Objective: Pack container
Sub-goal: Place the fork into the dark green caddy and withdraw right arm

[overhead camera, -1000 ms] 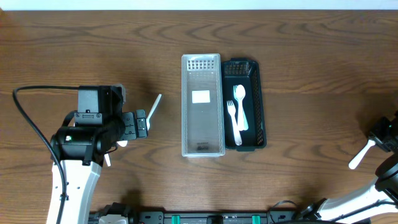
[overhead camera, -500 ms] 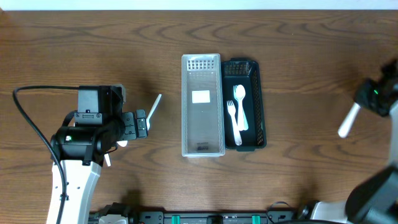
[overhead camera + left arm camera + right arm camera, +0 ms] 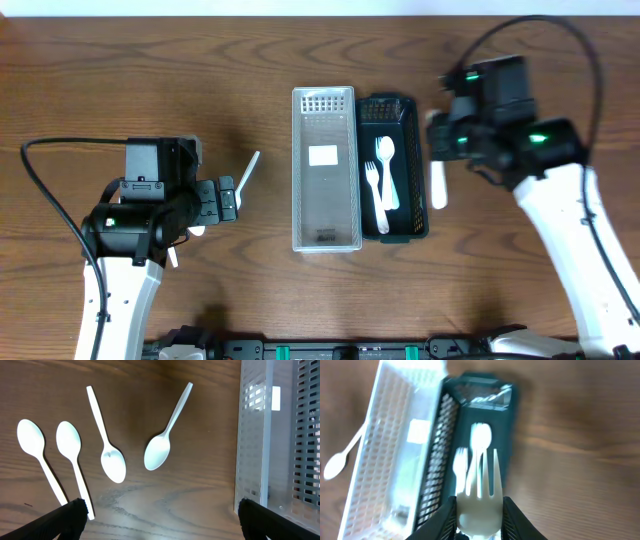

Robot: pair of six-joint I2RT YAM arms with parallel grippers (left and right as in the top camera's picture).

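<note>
Overhead, the right gripper (image 3: 440, 140) is squeezing a white fork (image 3: 438, 190) just right of the dark basket (image 3: 421, 190). Only the left wrist is showing four loose spoons (image 3: 159, 452); the left gripper (image 3: 162, 520) is gaping open.

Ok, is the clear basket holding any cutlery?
No, overhead the clear basket has no cutlery inside; the spoon and fork lie in the dark basket beside it.

Left arm (image 3: 118, 295), right arm (image 3: 560, 220): white links, black joint housings, green lights, black cables (image 3: 70, 141); left tool (image 3: 161, 512) black-fingered.
</note>
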